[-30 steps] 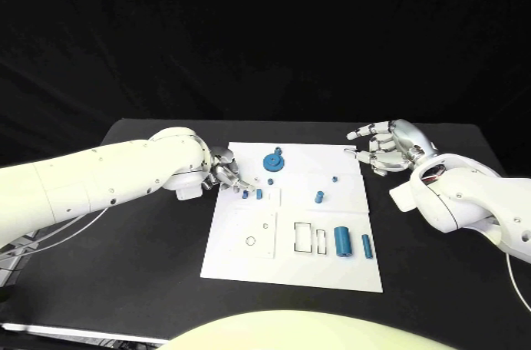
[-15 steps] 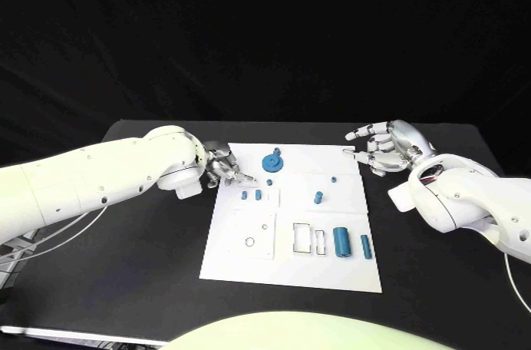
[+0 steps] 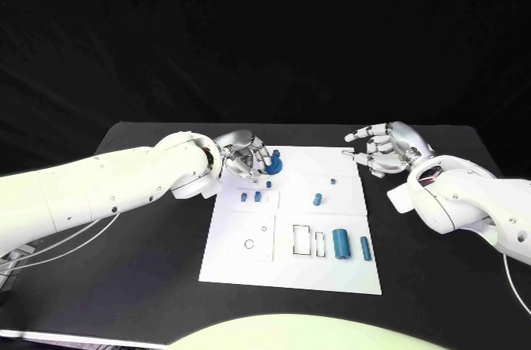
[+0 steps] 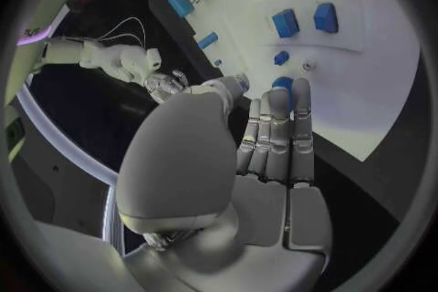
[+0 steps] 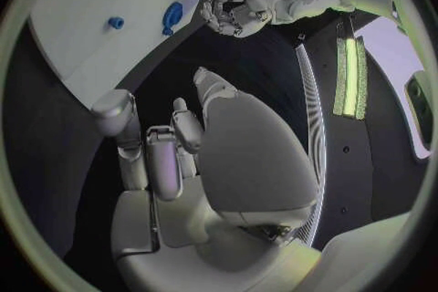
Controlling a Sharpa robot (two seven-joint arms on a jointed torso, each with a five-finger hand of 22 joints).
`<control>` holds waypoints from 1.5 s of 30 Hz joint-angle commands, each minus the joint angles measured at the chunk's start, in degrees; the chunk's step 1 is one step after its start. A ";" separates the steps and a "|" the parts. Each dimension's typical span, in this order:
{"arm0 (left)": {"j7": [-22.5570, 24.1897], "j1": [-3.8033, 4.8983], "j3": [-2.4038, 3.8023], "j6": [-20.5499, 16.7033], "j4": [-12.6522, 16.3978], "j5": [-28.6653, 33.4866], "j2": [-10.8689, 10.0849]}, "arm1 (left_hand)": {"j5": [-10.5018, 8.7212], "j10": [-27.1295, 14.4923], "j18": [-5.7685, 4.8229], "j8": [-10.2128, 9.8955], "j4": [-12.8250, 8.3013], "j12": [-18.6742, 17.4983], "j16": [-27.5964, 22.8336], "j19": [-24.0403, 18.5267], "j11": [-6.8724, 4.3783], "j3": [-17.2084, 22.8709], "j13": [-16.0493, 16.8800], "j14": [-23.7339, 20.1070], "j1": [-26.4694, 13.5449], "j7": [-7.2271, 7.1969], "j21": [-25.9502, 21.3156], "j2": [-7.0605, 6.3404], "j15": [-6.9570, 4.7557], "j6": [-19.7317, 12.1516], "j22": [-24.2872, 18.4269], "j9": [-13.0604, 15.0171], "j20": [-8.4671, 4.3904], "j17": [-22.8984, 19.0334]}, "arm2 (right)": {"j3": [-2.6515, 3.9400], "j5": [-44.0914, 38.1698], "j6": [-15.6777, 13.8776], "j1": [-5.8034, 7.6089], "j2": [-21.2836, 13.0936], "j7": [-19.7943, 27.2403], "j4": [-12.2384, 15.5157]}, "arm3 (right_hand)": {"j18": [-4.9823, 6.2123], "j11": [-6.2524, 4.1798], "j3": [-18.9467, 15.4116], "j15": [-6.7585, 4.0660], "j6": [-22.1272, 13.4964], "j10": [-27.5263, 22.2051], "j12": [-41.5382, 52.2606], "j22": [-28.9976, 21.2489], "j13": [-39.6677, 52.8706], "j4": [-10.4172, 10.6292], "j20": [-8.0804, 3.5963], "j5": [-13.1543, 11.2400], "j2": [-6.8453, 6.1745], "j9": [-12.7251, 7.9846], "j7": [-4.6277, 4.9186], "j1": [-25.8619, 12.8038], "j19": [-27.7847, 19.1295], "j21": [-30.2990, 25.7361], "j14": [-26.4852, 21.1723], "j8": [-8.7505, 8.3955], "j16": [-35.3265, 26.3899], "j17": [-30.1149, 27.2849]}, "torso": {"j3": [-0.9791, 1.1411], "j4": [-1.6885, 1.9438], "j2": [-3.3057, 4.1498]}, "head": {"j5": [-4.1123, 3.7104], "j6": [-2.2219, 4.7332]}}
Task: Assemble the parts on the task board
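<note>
The white task board (image 3: 290, 250) lies in the middle of the black table. A blue gear (image 3: 275, 164) stands near its far edge. My left hand (image 3: 245, 156) hovers right beside the gear with fingers apart and nothing in them. In the left wrist view the gear (image 4: 283, 82) peeks out just past my fingertips (image 4: 278, 106). Small blue pegs (image 3: 251, 197) stand near the board's left edge, with others (image 3: 318, 199) further right. Two blue cylinders (image 3: 343, 242) lie near the right edge. My right hand (image 3: 382, 149) hangs off the board's far right corner, fingers loosely spread and empty.
Two rectangular outlines (image 3: 303, 238) and a small ring mark (image 3: 250, 243) sit on the board's near half. Bare black table (image 3: 144, 288) surrounds the board on all sides. The right wrist view shows my left hand (image 5: 233, 11) close to the gear (image 5: 171, 14).
My left hand has moved from the small pegs at the board's left edge toward the far side, reaching the gear. The right hand has stayed put.
</note>
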 commanded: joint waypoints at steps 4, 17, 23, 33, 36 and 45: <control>4.90 -0.53 -0.34 -1.77 -1.57 -14.39 1.84 | -0.40 -1.30 0.65 0.23 -0.62 -1.36 0.65 0.07 0.36 0.09 -1.51 0.02 -0.65 -0.77 0.40 -0.71 0.32 -0.62 0.39 -0.97 0.23 -0.58 | 0.02 -0.13 0.03 -0.08 0.08 0.79 0.01 | 1.16 -0.25 0.28 0.29 0.09 -0.13 -0.18 0.00 -0.01 0.01 -0.06 0.39 0.51 -0.07 -0.10 -0.22 0.03 -0.13 3.11 0.23 -0.11 4.84 | 0.03 -0.05 -0.01 | -0.06 0.05; 2.68 -1.47 -0.59 1.66 -5.71 -23.38 5.39 | -0.49 -1.48 0.73 0.42 -1.13 -2.26 4.08 0.56 0.35 -1.87 -3.52 2.15 -2.22 -1.03 1.03 -0.65 0.42 1.10 0.97 -2.59 0.51 0.52 | 0.02 -0.13 -0.01 -0.11 0.11 0.73 0.06 | 1.16 -0.26 0.34 0.29 0.09 -0.12 -0.17 0.00 -0.01 -0.01 -0.06 0.44 0.56 -0.08 -0.11 -0.16 0.04 -0.14 3.11 0.24 -0.12 4.84 | 0.07 -0.13 0.03 | -0.16 -0.05; 2.06 -1.53 -0.60 2.80 -6.67 -24.74 5.98 | -0.50 -1.19 0.74 0.30 -1.23 -2.24 4.90 0.70 0.33 -1.94 -3.80 2.66 -2.18 -1.13 1.23 -0.63 0.41 1.52 1.13 -2.94 0.50 1.03 | 0.02 -0.13 -0.04 -0.11 0.08 0.73 0.09 | 1.16 -0.27 0.43 0.28 0.10 -0.11 -0.16 0.02 -0.01 -0.05 -0.07 0.51 0.62 -0.10 -0.11 -0.09 0.06 -0.12 3.12 0.25 -0.11 4.86 | 0.10 0.00 0.00 | -0.27 -0.20; 2.57 -1.63 -0.60 4.62 -7.59 -25.42 6.65 | -0.52 0.65 0.76 -0.72 -1.60 -2.57 8.03 0.93 -0.02 -1.16 -5.19 4.22 -2.02 -1.82 2.26 -0.70 0.16 4.32 2.02 -4.68 0.30 2.82 | 0.02 -0.14 -0.02 -0.11 0.14 0.74 0.12 | 1.16 -0.27 0.43 0.28 0.10 -0.11 -0.16 0.02 -0.01 -0.05 -0.07 0.51 0.62 -0.10 -0.11 -0.09 0.06 -0.12 3.12 0.25 -0.11 4.86 | 0.07 -0.10 0.00 | -0.31 -0.36; 2.70 -1.70 -0.61 4.90 -7.63 -25.36 6.71 | -0.53 0.82 0.75 -0.88 -1.60 -2.69 8.21 0.91 -0.07 -1.13 -5.34 4.25 -2.09 -1.87 2.33 -0.70 0.13 4.51 2.10 -4.84 0.28 2.83 | 0.02 -0.14 -0.02 -0.11 0.14 0.74 0.11 | 1.16 -0.27 0.43 0.28 0.10 -0.11 -0.16 0.02 -0.01 -0.05 -0.07 0.51 0.62 -0.10 -0.11 -0.09 0.06 -0.12 3.12 0.25 -0.11 4.86 | 0.05 -0.04 -0.03 | -0.35 -0.39; 2.78 -1.89 -0.61 5.41 -7.99 -25.21 7.06 | -0.46 2.69 0.77 -1.80 -2.08 -3.42 10.24 0.93 -0.41 0.01 -6.37 5.48 -1.79 -2.12 3.11 -0.55 -0.16 6.26 2.81 -5.80 0.05 4.27 | 0.02 -0.15 0.00 -0.11 0.20 0.76 0.13 | 1.16 -0.27 0.43 0.28 0.10 -0.11 -0.16 0.02 -0.01 -0.05 -0.07 0.51 0.62 -0.10 -0.11 -0.09 0.06 -0.12 3.12 0.25 -0.11 4.86 | 0.05 -0.01 -0.07 | -0.36 -0.37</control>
